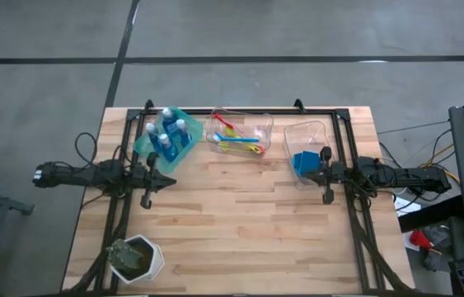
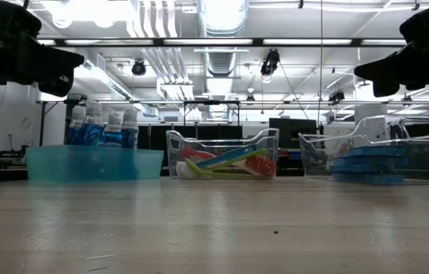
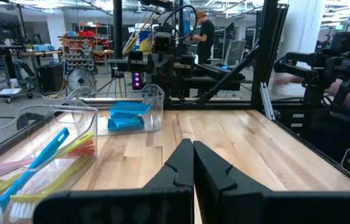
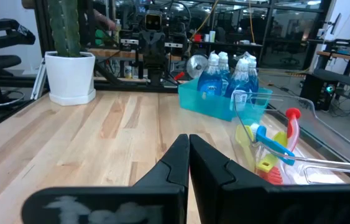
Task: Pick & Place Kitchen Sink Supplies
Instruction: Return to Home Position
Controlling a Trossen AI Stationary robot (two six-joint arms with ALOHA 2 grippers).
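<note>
Facing each other across the tabletop (image 1: 240, 231), left pincer (image 3: 193, 146) and right pincer (image 4: 188, 140) sit pinched together, bottles (image 1: 170, 132), brushes (image 1: 238, 140) and sponges (image 1: 303, 162) binned along the far edge.

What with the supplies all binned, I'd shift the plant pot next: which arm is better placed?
Probably left. The white pot stands on the left claw's side; the right claw is far across, by the sponge bin.

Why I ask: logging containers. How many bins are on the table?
3, along the far edge: a teal bin of bottles on the left, a clear brush bin in the middle, a clear sponge bin on the right. None appears hidden.
</note>
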